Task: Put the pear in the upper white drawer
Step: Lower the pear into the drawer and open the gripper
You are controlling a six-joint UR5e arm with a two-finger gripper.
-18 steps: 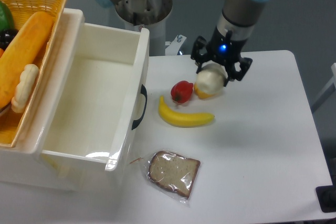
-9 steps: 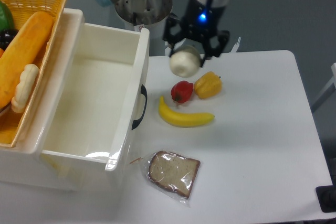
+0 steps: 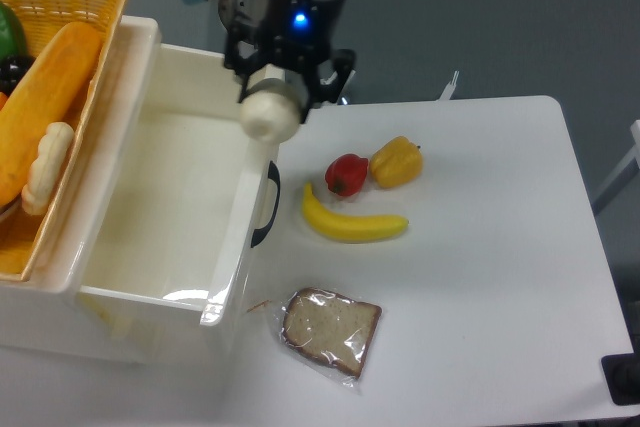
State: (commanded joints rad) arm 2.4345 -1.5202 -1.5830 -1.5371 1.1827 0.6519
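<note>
My gripper [image 3: 276, 97] is shut on the pale cream-white pear [image 3: 270, 114] and holds it in the air over the front right wall of the upper white drawer [image 3: 150, 197]. The drawer is pulled open, its inside is bare, and its black curved handle [image 3: 266, 205] faces the table. The pear hangs just above the drawer's rim, apart from it.
A woven yellow basket [image 3: 60, 7] with a bread loaf and other food stands left of the drawer. On the white table lie a red pepper [image 3: 346, 174], a yellow-orange bell pepper [image 3: 396, 162], a banana [image 3: 352, 223] and a wrapped bread slice [image 3: 330, 328].
The gripper has lifted the pear off the table beside the peppers and carried it left, from over the table to over the drawer's front right wall.
</note>
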